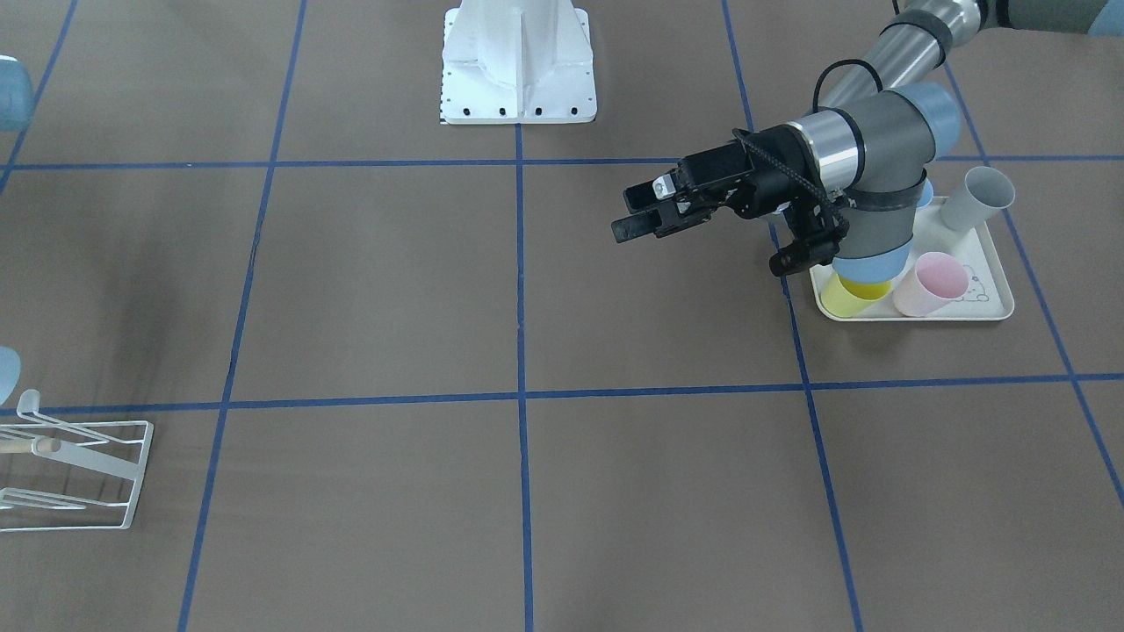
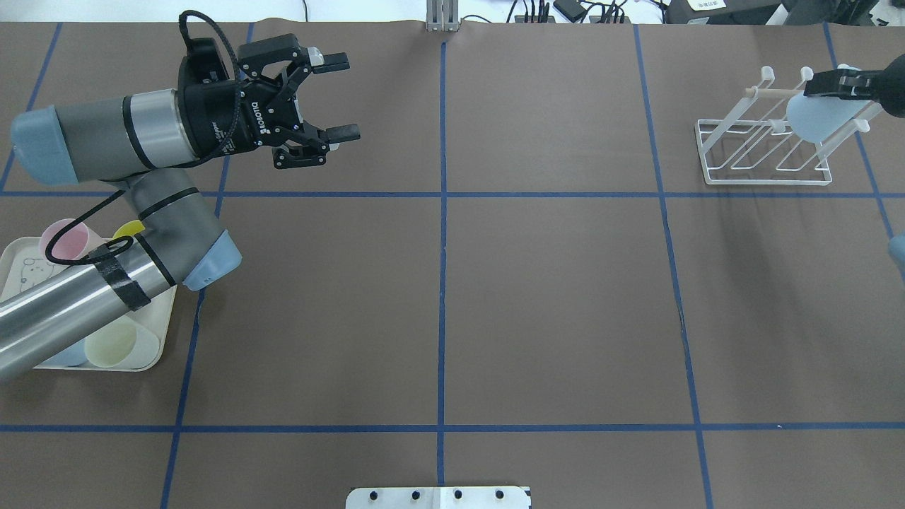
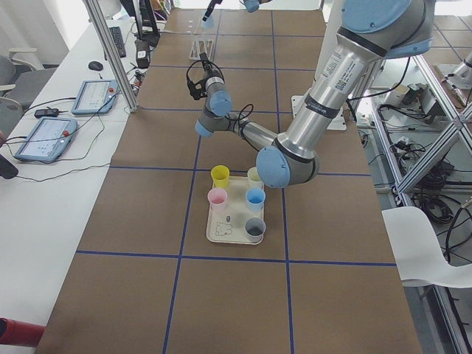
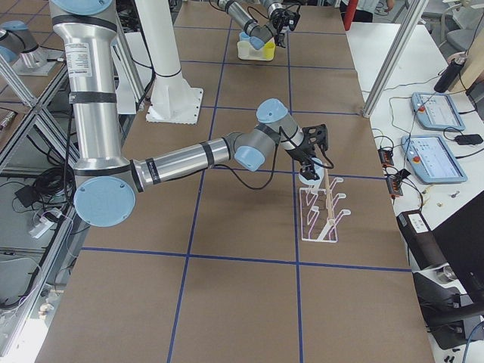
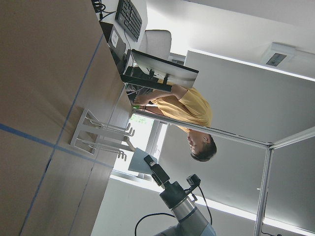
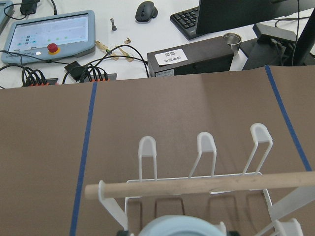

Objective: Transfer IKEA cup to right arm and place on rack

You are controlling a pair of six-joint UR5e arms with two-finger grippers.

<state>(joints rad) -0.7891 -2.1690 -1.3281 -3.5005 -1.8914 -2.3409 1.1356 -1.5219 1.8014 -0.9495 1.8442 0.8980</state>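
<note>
left gripper (image 2: 341,97): upper left of overhead view, 2 fingers spread, empty | right gripper (image 2: 824,88): upper right, clamped on pale blue cup (image 2: 813,119) at rack (image 2: 763,182)

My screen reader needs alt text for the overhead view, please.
The right gripper holds a pale blue cup at the white wire rack, top right. The left gripper, open and empty, hovers top left, with a tray of cups lower left.

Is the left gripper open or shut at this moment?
Open. In the overhead view the left gripper has its fingers spread wide apart, with nothing held between them.
</note>
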